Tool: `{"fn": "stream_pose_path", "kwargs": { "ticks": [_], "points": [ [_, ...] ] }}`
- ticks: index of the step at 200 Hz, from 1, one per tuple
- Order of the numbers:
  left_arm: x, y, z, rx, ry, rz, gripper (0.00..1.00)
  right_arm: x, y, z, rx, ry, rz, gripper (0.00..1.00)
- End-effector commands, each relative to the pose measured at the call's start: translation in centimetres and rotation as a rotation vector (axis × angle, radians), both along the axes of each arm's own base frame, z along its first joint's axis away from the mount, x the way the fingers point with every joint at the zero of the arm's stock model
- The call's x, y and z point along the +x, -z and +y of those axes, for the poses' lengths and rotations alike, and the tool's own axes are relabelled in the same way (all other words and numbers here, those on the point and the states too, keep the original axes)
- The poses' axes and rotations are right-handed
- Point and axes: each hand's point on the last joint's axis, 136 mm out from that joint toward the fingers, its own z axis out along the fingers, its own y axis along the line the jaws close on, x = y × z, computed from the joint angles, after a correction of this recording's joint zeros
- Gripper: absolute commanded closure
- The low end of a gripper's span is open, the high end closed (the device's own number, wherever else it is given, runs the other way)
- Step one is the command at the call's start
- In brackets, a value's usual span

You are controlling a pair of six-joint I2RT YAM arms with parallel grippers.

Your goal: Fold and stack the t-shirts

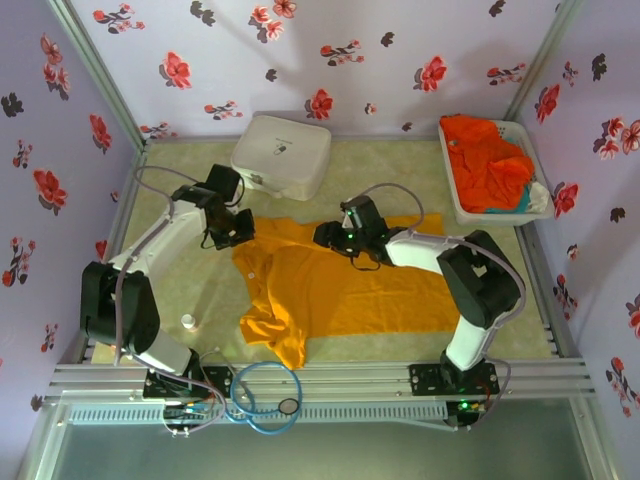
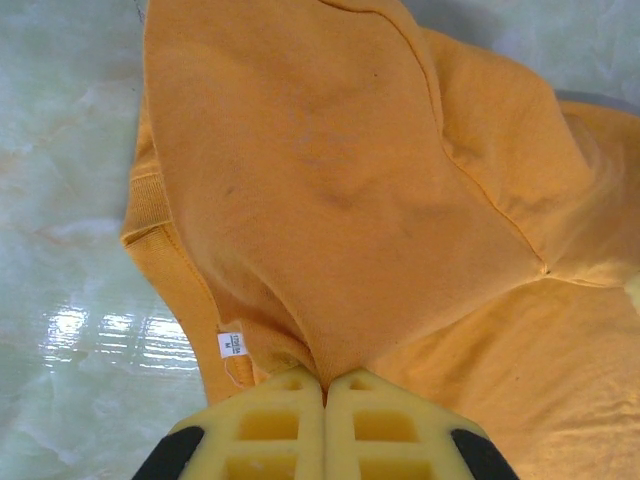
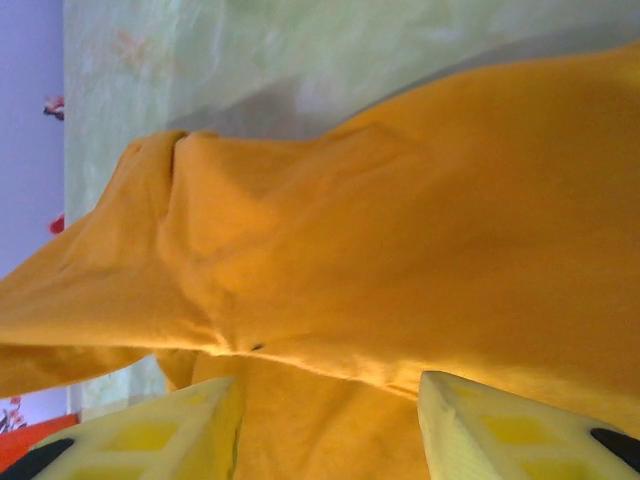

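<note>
golden yellow-orange t-shirt (image 1: 330,290) spread rumpled, centre; red-orange t-shirt (image 1: 485,150) heaped in white basket (image 1: 449,175), far right.

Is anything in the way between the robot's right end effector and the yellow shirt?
Nothing visible is. The right end effector has its jaws open right at the yellow shirt, with only the shirt's cloth between them. The left end effector is shut on the same shirt.
</note>
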Motion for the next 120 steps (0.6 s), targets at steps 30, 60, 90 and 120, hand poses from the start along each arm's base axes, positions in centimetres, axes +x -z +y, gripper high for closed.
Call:
{"fn": "stream_pose_path", "kwargs": {
  "ticks": [30, 60, 90, 120],
  "points": [
    [-1.4, 2.5, -0.3, -0.012, 0.029, 0.074, 0.99, 0.7, -1.9, -0.5, -0.019, 0.017, -0.056, 0.52],
    [-2.0, 4.6, -0.5, -0.020, 0.030, 0.117, 0.95, 0.5, -2.7, -2.5, -0.094, 0.035, -0.080, 0.53],
    [-2.4, 6.3, -0.7, -0.021, 0.044, 0.158, 0.80, 0.7, -3.6, -5.6, -0.129, 0.080, -0.088, 0.52],
    [-3.4, 6.1, -0.4, -0.009, 0.068, 0.178, 0.55, 0.6, -4.0, -8.9, -0.145, 0.128, -0.081, 0.52]
  ]
}}
